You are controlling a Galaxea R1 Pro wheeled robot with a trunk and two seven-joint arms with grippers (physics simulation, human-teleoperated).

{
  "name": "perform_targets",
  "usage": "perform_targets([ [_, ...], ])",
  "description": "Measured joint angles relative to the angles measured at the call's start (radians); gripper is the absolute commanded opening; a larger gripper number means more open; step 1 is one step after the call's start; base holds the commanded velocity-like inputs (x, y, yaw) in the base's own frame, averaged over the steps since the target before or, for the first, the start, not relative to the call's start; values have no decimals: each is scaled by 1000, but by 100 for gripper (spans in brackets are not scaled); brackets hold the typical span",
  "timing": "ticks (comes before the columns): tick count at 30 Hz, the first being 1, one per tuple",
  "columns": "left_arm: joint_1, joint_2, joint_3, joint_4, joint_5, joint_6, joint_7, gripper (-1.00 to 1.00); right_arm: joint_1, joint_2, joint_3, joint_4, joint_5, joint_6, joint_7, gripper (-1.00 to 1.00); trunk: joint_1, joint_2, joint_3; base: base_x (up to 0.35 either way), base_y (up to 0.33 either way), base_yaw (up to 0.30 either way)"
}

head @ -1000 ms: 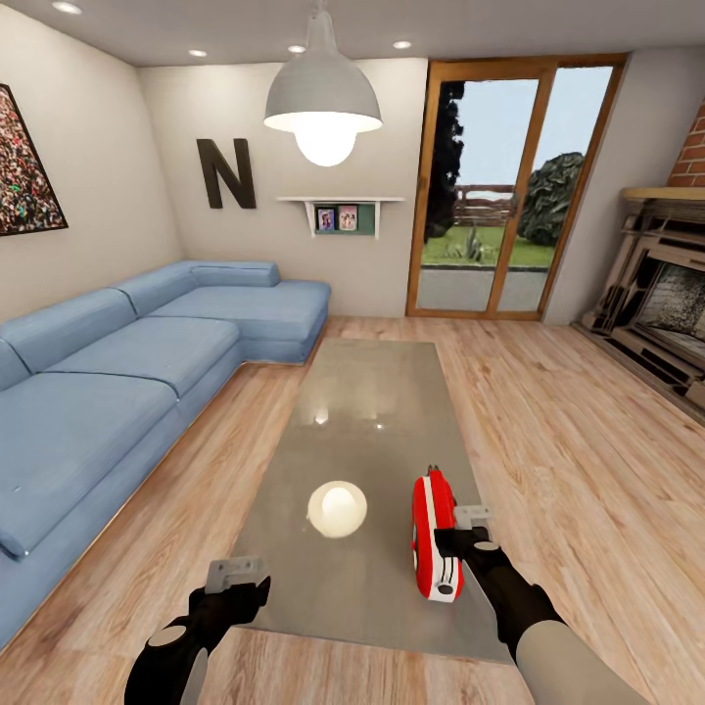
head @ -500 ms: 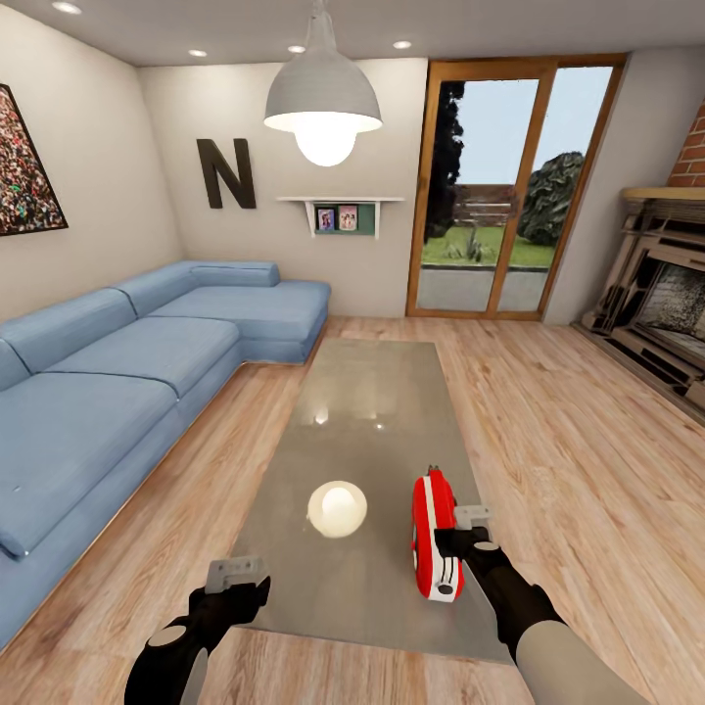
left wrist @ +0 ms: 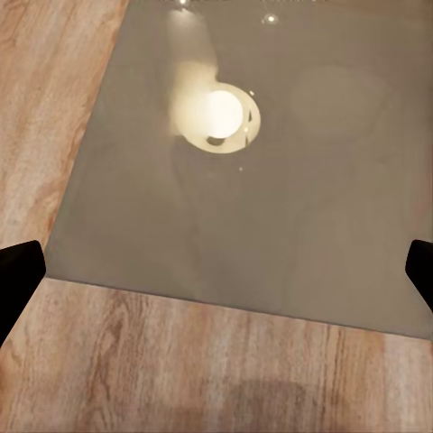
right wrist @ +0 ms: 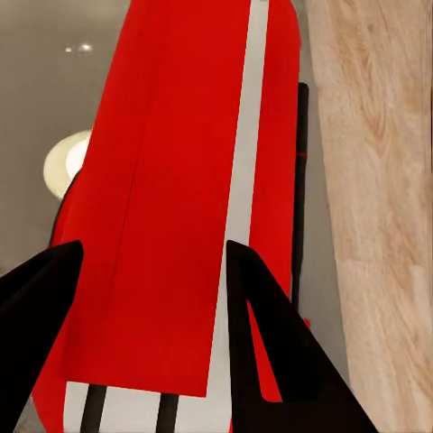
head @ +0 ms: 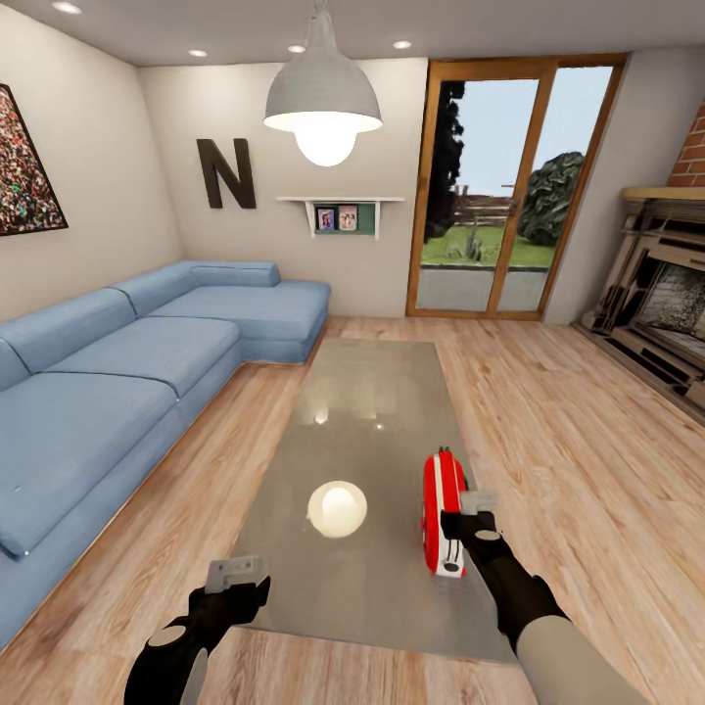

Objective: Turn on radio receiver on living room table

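Note:
The slim red radio receiver (head: pixel 443 509) with white trim stands on edge on the glossy grey coffee table (head: pixel 372 411), near its right front corner. My right gripper (head: pixel 453 530) is against the radio's near right side. In the right wrist view the radio (right wrist: pixel 180 207) is very close, and the gripper (right wrist: pixel 153 248) has its black fingers (right wrist: pixel 271 343) part-way apart over the radio's narrow red-and-white edge, gripping it. My left gripper (head: pixel 238 578) hovers open over the table's front edge, with its fingers spread wide and nothing between them (left wrist: pixel 216 271) above the table (left wrist: pixel 298 180).
A blue corner sofa (head: pixel 117 372) runs along the left. The fireplace (head: pixel 666 294) is at the right and glass doors (head: pixel 499 186) at the back. A pendant lamp (head: pixel 323 98) hangs over the table, with its reflection (head: pixel 337 508) on the top. Wood floor surrounds the table.
The radio and my right gripper have shifted slightly right and away together. The radio now looks more edge-on. The left arm has not moved.

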Motion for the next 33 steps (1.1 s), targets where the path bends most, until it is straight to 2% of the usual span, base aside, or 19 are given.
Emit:
perform_targets([
  [2,0,1,0,0,0,0,1,100,-1,-1,1,-63,8,7,0,-100,0,0,0,0,0,0],
  [5,0,1,0,0,0,0,0,100,0,-1,1,-75,0,9,0,-100,0,0,0,0,0,0],
  [33,0,1,1,-1,-1,0,1,100,1,2,4,-78,-3,9,2,-100,0,0,0,0,0,0],
])
